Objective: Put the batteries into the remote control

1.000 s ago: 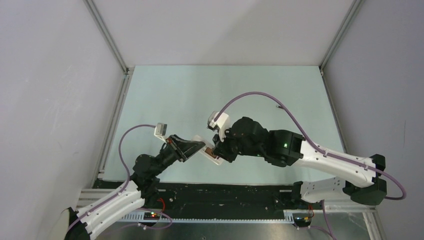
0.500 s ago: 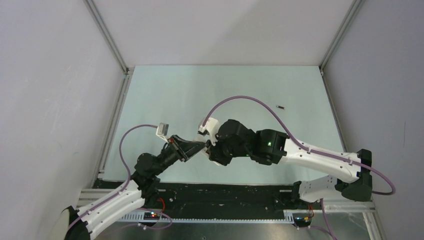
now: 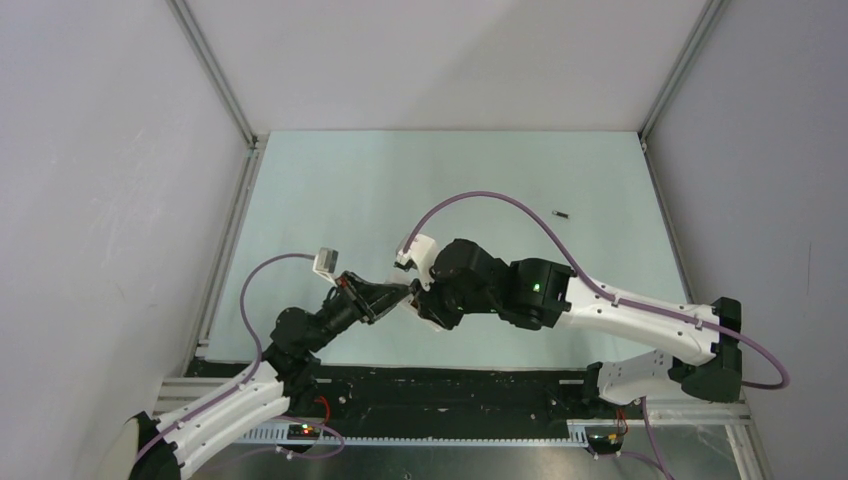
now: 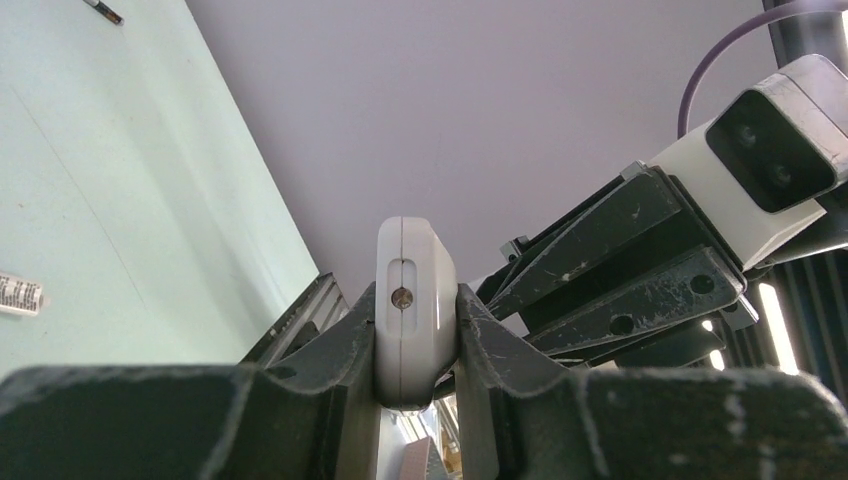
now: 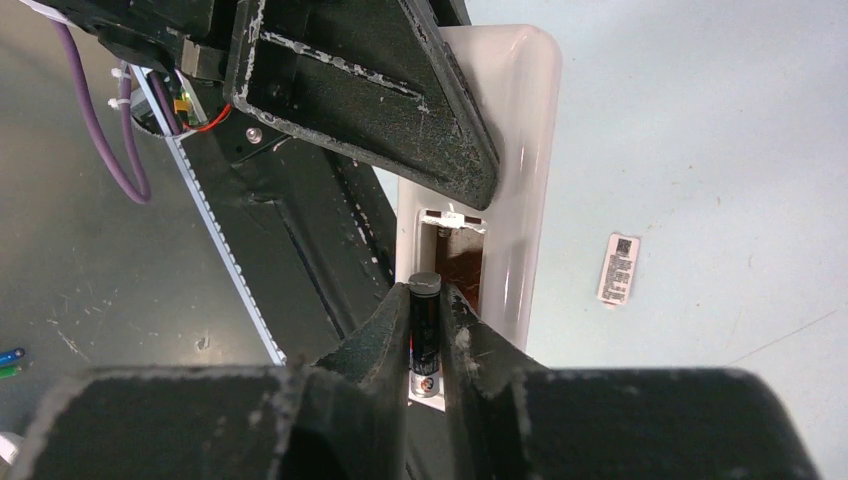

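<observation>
Seating the battery (image 5: 424, 335) well means keeping it parallel with the open recess (image 5: 465, 268) in the back of the remote control (image 5: 520, 140). The left hand (image 4: 415, 300) clamps that handset tight across front and back, in the air above the near edge of the surface (image 3: 450, 180). The right hand (image 5: 427, 298) is closed to a narrow gap on the dark cylinder, whose flat end shows just above the fingertips at the mouth of the recess. A sound approach, by my judgement, is to press one end against the metal contact first, tip the other end down, and let go only once it lies flush. Polarity marks cannot be read. A second battery (image 3: 563, 214) lies well apart, toward the far right of the surface. A small pale printed rectangle (image 5: 618, 268) lies flat below, near the handset. That surface is pale green and matte, boxed in by plain grey walls (image 3: 100, 200) with metal rails (image 3: 232, 220) along its edges.
</observation>
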You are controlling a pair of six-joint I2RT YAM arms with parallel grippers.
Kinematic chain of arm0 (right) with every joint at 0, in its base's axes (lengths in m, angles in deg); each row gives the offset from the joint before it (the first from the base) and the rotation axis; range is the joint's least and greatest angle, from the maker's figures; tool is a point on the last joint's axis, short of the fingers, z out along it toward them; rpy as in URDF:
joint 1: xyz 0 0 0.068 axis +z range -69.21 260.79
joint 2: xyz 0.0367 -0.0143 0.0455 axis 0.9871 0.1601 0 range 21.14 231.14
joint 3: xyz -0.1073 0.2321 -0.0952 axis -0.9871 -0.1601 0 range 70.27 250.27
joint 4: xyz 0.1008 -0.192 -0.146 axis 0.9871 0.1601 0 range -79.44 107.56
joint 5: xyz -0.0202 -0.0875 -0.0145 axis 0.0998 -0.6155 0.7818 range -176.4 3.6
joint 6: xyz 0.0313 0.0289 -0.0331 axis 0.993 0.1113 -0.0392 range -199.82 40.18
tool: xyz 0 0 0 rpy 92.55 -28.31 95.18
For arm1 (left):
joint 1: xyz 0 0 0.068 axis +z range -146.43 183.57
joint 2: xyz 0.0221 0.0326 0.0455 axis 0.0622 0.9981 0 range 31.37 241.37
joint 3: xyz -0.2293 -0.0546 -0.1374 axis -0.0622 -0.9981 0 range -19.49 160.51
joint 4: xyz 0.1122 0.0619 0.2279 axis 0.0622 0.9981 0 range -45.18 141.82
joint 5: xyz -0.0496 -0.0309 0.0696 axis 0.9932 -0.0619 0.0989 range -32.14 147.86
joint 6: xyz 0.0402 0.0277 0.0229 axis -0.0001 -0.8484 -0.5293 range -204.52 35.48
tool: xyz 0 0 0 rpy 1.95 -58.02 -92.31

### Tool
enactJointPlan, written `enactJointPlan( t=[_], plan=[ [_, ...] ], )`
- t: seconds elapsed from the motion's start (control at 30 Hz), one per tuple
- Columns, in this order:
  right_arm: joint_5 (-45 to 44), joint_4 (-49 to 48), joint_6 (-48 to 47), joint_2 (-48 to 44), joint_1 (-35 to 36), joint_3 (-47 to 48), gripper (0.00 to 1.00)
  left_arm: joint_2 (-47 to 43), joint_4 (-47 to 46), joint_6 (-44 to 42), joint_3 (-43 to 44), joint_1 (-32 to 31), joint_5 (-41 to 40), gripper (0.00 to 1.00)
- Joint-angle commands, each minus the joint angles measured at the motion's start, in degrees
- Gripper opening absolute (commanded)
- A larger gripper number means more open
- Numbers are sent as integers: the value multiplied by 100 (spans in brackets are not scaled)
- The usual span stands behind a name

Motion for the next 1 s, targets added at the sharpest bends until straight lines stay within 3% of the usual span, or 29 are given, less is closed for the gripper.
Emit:
enactJointPlan(
  t=[0.0, 0.7, 0.97],
  plan=[
    [-325, 30, -172, 43, -68, 214, 20, -129, -280, 315, -63, -15, 78, 0],
    [-346, -322, -221, -36, -127, 213, 40, 15, -278, 288, -46, -16, 102, 0],
    [-440, -499, -276, -114, -199, 213, 42, 83, -280, 359, -90, -15, 60, 0]
  ],
)
